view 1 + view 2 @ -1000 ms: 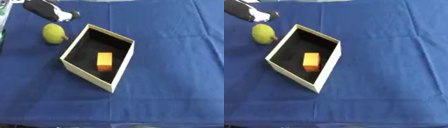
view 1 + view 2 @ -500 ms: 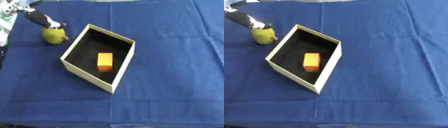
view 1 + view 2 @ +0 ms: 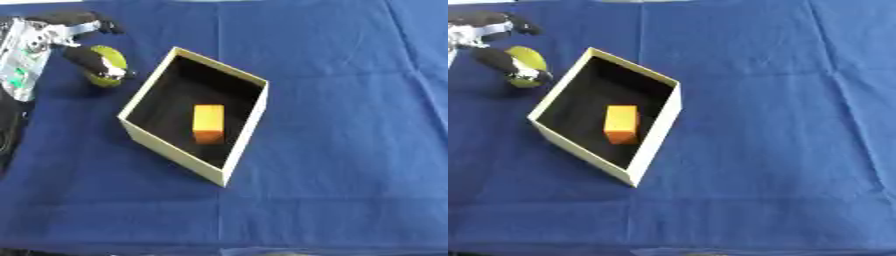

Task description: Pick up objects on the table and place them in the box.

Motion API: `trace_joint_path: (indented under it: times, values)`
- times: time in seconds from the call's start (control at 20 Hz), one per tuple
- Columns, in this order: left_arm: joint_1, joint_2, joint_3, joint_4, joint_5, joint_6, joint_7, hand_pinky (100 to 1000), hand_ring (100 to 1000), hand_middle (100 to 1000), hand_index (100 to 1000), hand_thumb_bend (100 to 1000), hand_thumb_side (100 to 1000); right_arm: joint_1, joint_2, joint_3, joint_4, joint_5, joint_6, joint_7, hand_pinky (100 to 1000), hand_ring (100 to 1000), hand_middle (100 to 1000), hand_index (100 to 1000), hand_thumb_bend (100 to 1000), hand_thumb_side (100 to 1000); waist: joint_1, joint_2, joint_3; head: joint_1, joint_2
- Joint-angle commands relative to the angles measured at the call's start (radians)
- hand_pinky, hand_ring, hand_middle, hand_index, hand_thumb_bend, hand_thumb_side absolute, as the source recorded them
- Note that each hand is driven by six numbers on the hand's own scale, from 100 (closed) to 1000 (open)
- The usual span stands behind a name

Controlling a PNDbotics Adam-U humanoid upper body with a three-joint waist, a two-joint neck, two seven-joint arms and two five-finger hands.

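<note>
My left eye view takes in the silver forearm (image 3: pixel 22 60) along the left edge, which the right eye view mostly crops out. My left hand (image 3: pixel 83 42) is coming down open over the yellow-green fruit (image 3: pixel 107 75), one finger across its top, the fruit resting on the blue counter (image 3: pixel 350 100) just beside the box (image 3: pixel 241 130). An orange block (image 3: pixel 208 123) lies inside the box.
</note>
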Motion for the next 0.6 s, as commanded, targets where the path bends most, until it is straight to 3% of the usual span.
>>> trace_joint_path:
  times: [0.05, 0.6]
  values:
    - [-0.023, 0.018, 0.024, 0.025, -0.034, 0.014, 0.008, 924, 945, 884, 946, 607, 507, -0.009, -0.014, -0.013, -0.015, -0.002, -0.001, 0.003, 834, 711, 668, 752, 100, 733, -0.003, -0.017, 0.0, -0.002, -0.013]
    - [-0.022, 0.032, 0.056, 0.025, -0.13, 0.061, 0.095, 936, 956, 894, 950, 610, 475, -0.003, -0.013, -0.011, -0.015, -0.003, -0.001, 0.009, 835, 711, 667, 752, 100, 736, -0.009, -0.013, 0.006, -0.003, -0.014]
